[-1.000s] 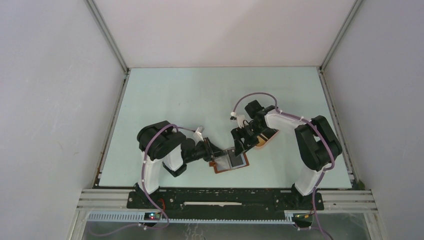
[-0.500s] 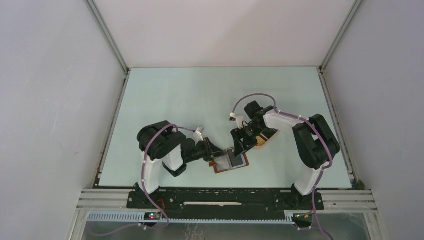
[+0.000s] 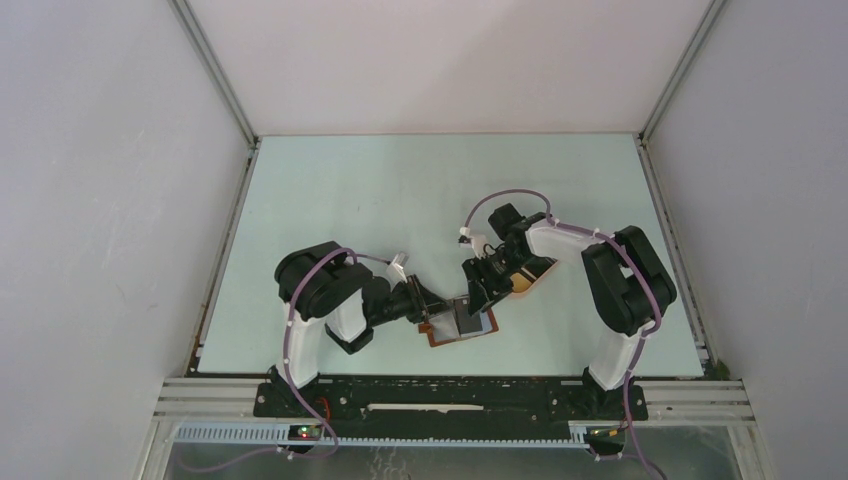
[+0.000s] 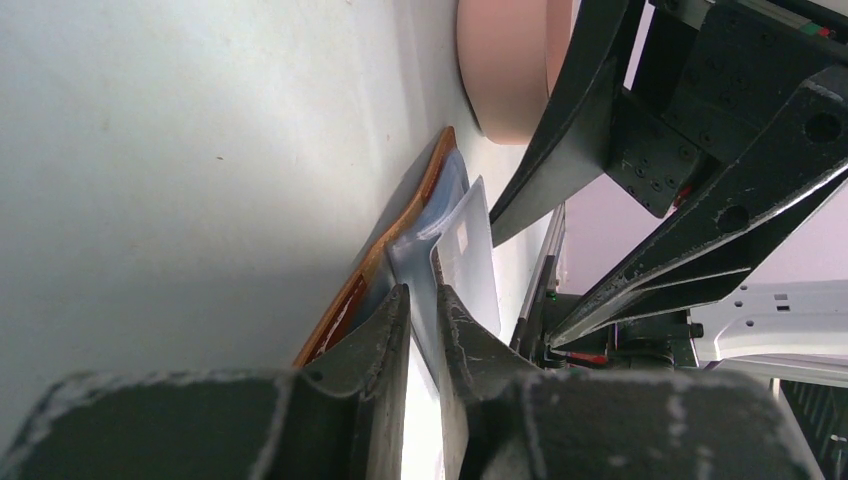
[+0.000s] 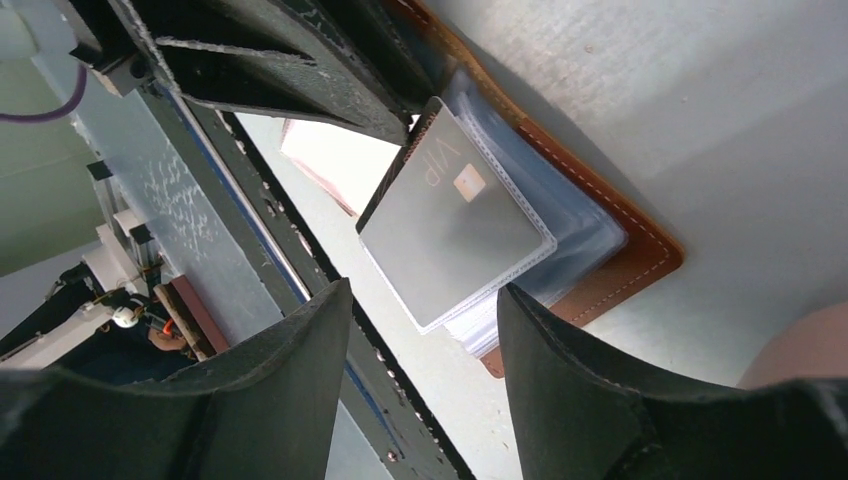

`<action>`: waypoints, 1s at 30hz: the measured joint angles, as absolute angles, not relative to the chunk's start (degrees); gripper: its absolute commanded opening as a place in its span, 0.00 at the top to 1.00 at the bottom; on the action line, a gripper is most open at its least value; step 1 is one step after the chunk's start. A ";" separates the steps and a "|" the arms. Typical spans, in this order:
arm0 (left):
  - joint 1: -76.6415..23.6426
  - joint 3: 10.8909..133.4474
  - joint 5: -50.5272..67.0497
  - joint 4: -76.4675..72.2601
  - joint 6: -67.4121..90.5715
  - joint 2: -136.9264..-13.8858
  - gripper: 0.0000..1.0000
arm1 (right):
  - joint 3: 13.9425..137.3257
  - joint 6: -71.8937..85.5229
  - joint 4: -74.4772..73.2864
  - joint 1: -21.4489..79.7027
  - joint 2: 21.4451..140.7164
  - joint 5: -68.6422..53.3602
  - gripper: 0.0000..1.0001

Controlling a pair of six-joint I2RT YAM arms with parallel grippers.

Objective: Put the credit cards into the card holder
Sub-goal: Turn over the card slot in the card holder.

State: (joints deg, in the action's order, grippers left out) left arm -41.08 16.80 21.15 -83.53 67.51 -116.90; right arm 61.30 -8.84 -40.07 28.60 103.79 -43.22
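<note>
My left gripper (image 4: 422,300) pinches the clear sleeve (image 4: 415,255) of the reddish-brown leather card holder (image 5: 640,250). My right gripper (image 5: 422,295), jaws apart, should seat the dark grey plastic card (image 5: 450,240) just ahead squarely.

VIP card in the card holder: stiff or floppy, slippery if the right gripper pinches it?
Probably stiff: the VIP card shows a flat face and straight edges. Likely slippery: its face looks glossy, lying against a clear sleeve. Thin, so the open right gripper would need its edges, I'd guess.
</note>
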 measured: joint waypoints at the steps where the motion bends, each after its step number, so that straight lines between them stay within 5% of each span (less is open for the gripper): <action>1: -41.08 16.80 21.15 -83.53 67.51 -116.90 0.79 | 61.30 -8.91 -40.12 28.58 103.79 -43.75 0.38; 30: -41.08 14.13 21.15 -84.47 67.53 -115.18 0.70 | 61.39 -10.35 -41.60 26.50 103.74 -55.90 0.67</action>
State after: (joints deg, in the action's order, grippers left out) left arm -41.08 14.13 21.15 -84.47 67.53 -115.18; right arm 61.39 -10.35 -41.60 26.50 103.74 -55.90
